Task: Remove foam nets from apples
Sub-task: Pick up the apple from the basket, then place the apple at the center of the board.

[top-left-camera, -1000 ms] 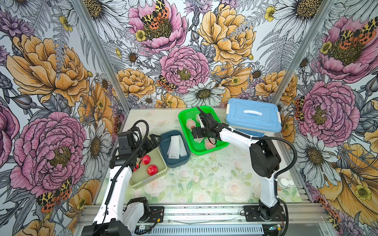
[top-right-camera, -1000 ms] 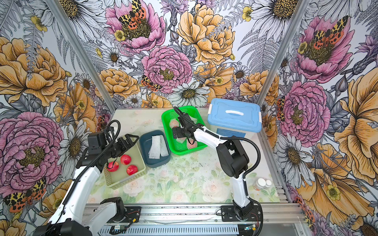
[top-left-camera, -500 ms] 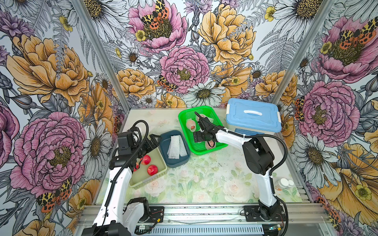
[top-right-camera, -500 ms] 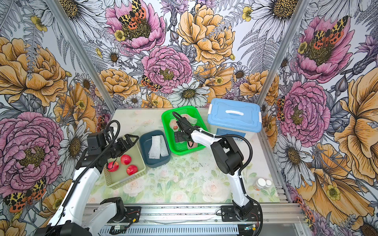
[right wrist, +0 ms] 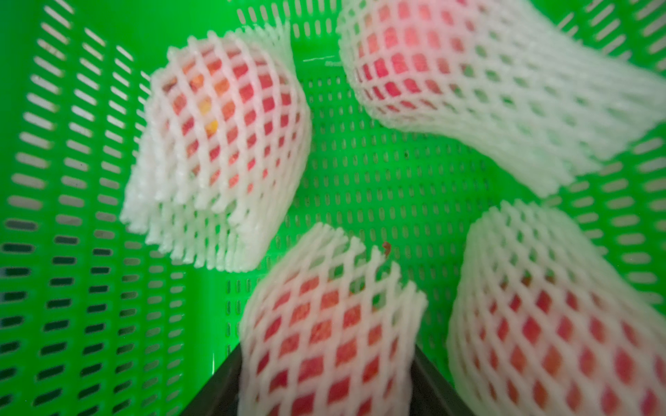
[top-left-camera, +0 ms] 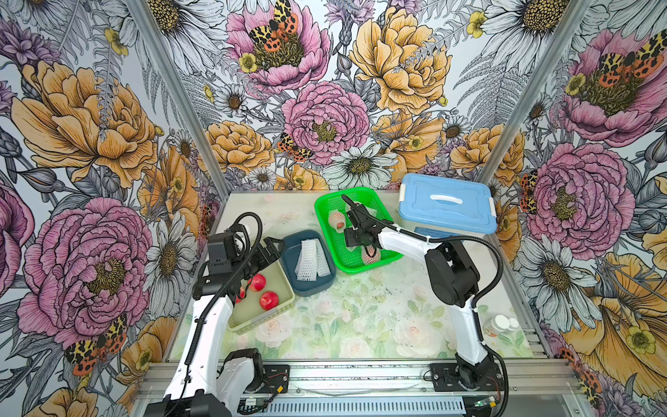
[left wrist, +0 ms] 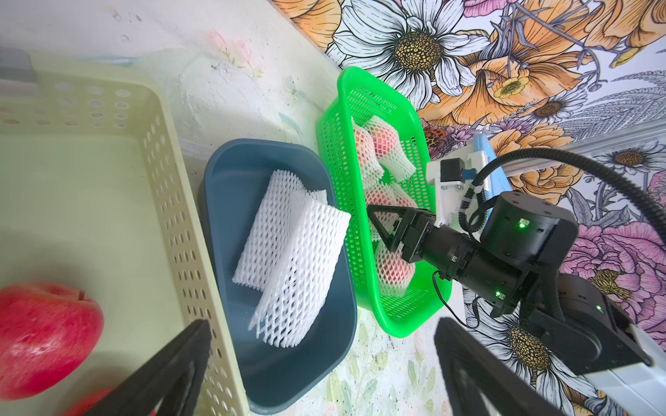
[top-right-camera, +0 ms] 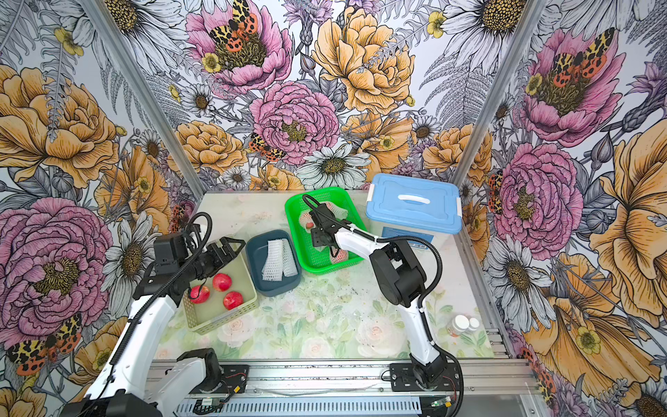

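**Netted apple** [right wrist: 324,306] in the green basket [right wrist: 378,173], flanked by the right gripper [right wrist: 326,360], grip unconfirmed; the left gripper [left wrist: 322,327] is seen open. If only the foam net [right wrist: 360,259] is pinched, the apple may slip.

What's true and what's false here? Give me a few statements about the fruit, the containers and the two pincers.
The cream basket holds three bare apples. True.
The blue box stands open. False: it is shut.
The empty foam nets lie in the green basket. False: they lie in the dark blue tub; the green basket holds netted apples.
The left pincer is open and empty. True.
The right pincer has a netted apple between its fingers. True.
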